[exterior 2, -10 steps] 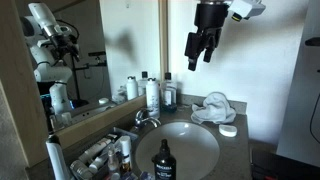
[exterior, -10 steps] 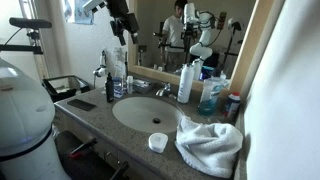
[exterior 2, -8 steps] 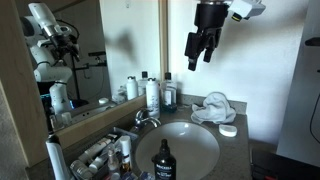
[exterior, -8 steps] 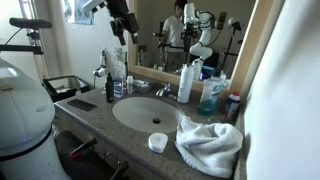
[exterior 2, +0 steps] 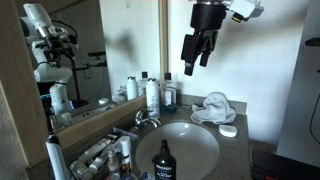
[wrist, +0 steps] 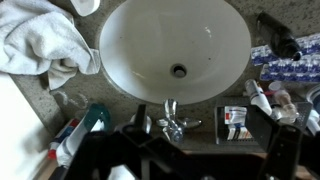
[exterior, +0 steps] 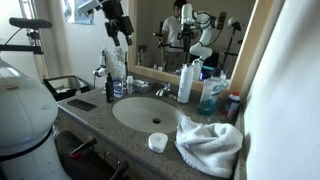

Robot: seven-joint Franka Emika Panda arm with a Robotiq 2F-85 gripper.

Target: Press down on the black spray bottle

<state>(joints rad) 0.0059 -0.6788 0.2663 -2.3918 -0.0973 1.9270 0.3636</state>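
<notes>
gripper [exterior 2: 193, 60] high, jaws apart; slim black spray bottle [exterior 2: 162, 160] beside oval basin [exterior 2: 197, 146].

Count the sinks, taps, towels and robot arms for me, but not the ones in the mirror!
Sink: 1
Tap: 1
Towel: 1
Robot arm: 1
Total: 4

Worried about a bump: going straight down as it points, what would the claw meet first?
Likely the faucet or the counter by it, behind the sink basin; the black spray bottle stands off to one side. Depth is unclear.
</notes>
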